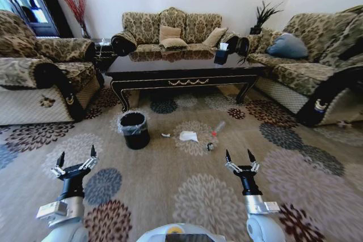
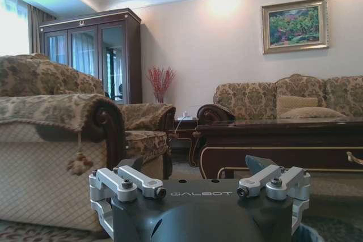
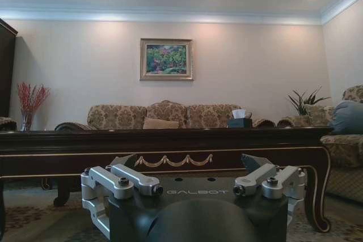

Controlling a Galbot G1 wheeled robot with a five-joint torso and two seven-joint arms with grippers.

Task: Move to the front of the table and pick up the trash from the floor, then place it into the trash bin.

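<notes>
Two grippers hang low over the patterned carpet point(image 1: 170, 191), nearest the robot: the left gripper point(image 1: 77, 159) and the right gripper point(image 1: 238, 156), both with fingers spread wide, holding nothing and touching nothing. Neither is yet near the litter.

Farther out on the carpet, in front of the table point(image 1: 187, 67), lies the trash. The crumpled paper point(image 1: 189, 136) sits roughly midway between the arms' lines, with a tiny white scrap point(image 1: 165, 135) just beside it on the left, a small dark bit point(image 1: 210, 147) on its right, and a clear bottle with a red cap point(image 1: 214, 134) a little beyond that. The paper looks light and soft; it should crush easily, so a pinch across a raised fold seems the best hold. The tiny scrap looks hard to grip, lying flat against the pile.

The trash bin point(image 1: 135, 130) stands to the left of the litter, near it, open-topped with its bag lining the rim.

Beyond, a tissue box point(image 1: 221, 55) rests on the table.
</notes>
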